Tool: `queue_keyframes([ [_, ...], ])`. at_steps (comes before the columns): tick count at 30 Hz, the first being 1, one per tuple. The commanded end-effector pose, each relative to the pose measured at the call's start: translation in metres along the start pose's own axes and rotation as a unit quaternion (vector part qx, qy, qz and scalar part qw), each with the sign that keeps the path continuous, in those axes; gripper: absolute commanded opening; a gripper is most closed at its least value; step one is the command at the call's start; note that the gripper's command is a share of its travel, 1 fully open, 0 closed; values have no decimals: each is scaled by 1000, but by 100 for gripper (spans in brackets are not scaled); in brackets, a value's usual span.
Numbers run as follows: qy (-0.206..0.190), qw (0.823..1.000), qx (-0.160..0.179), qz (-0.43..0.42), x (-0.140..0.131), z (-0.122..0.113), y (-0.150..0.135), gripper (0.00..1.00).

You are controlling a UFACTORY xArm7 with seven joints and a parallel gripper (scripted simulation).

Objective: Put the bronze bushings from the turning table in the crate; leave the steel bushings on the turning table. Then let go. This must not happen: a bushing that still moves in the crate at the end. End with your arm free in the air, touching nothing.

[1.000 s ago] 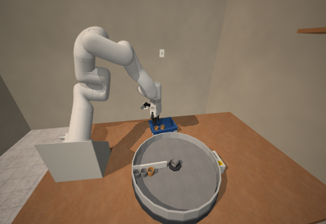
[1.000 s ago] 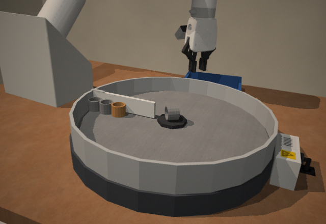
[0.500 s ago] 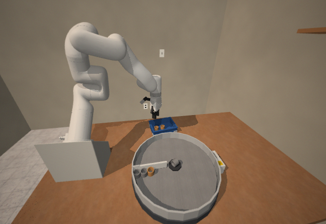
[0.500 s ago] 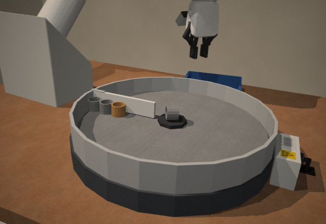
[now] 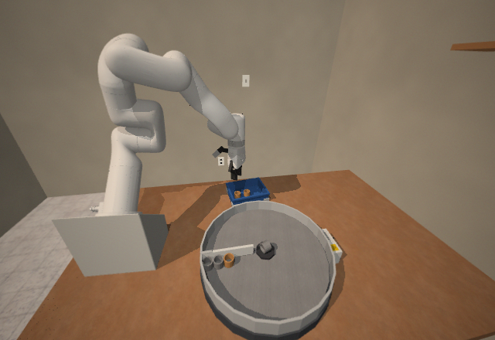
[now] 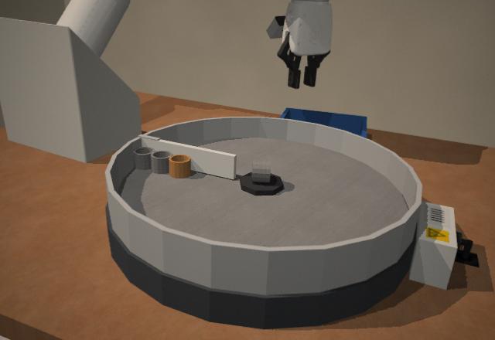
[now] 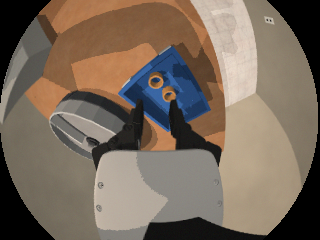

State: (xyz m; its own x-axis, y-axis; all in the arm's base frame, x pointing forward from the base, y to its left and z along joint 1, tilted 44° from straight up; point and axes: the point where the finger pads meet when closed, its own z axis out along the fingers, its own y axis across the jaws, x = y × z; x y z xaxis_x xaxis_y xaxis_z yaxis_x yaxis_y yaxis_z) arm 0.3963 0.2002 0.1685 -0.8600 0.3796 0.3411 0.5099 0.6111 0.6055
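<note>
Looking down from the top view, two bronze bushings [image 5: 241, 193] stand in the blue crate [image 5: 261, 187] on the worktop [image 5: 399, 248]; one bronze bushing [image 5: 228, 260] waits on the turning table [image 5: 327, 288], touching a steel bushing [image 5: 217, 261] beside the white bar [image 5: 236, 249].

Exterior view: the gripper [image 6: 302, 79] hangs high above the crate, jaws partly parted, nothing between them. Another grey bushing [image 6: 261, 170] sits on the hub.

Wrist view confirms both crated pieces below empty jaws.

Judgement: two placed, one outstanding.
</note>
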Motion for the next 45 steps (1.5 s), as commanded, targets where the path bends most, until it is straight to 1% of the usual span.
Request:
queue_keyframes([
  [1,-1,1000,-1,0,-1,-1,1,41],
  [30,-1,1000,-1,0,-1,-1,1,41],
  [31,-1,1000,-1,0,-1,-1,1,10],
  [39,0,1000,0,-3,-2,-1,-1,10],
  [45,7,1000,6,-18,-7,-2,-11,10],
])
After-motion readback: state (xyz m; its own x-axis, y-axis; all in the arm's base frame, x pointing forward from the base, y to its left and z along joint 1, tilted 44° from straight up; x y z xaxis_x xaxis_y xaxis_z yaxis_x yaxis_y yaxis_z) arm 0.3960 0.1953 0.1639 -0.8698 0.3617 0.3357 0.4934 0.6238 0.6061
